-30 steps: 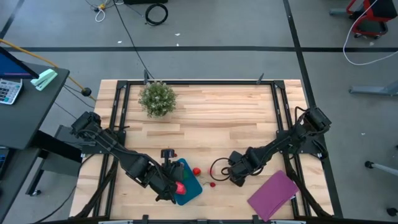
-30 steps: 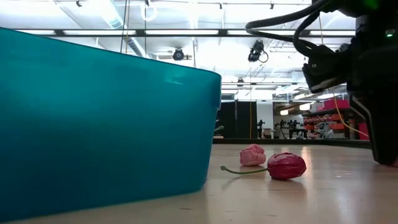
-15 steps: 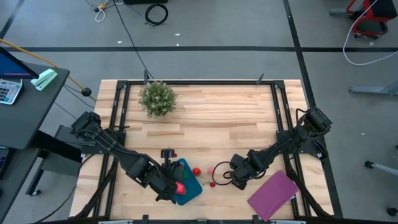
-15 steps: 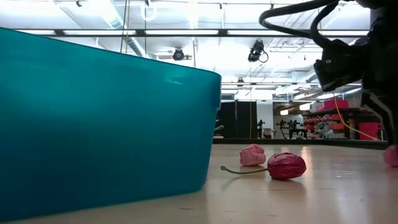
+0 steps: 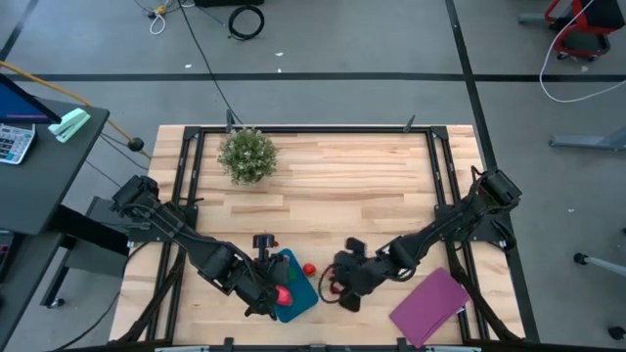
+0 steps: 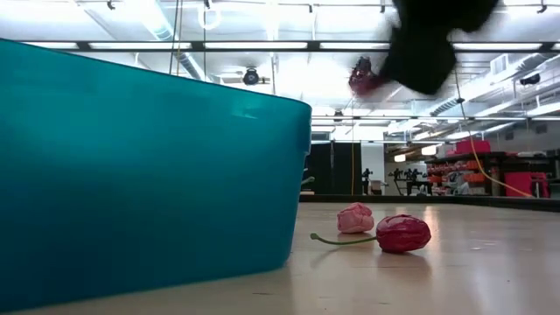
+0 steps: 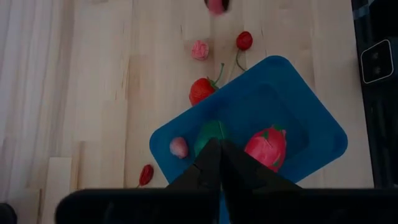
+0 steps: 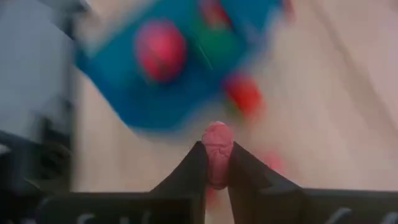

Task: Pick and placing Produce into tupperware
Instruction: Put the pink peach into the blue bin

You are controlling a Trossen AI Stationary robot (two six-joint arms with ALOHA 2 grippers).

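The teal tupperware [image 5: 296, 289] sits near the table's front edge and holds a red-pink piece [image 7: 266, 148], a green piece [image 7: 211, 131] and a small pink one [image 7: 178, 147]. My left gripper [image 7: 219, 145] hovers shut above it, with nothing between its fingers. Loose produce lies on the wood beside the container: a red piece with a stem [image 7: 201, 91], a pink piece [image 6: 355, 218], a red cherry-like piece [image 6: 402, 233] and a small red one [image 7: 146, 175]. My right gripper [image 5: 340, 286] is just right of the container, shut on a pink piece of produce [image 8: 217, 144]. My right gripper pinches the small pink piece [image 8: 217, 140] between its two fingertips; the piece sticks out a little past them. It is lifted clear of the table, high above the wood in the low view [image 6: 363, 83].
A bushy potted plant [image 5: 246, 154] stands at the far left of the table. A flat purple rectangle [image 5: 428, 306] lies at the near right. Black frame rails [image 5: 442, 186] run along both sides. Bare wood spreads across the table's middle and far part.
My right gripper has shut on the pink piece where it lay on the wood, lifted it clear, and carried it up and toward the table's left, nearer the tupperware. The other produce and the container have stayed put.
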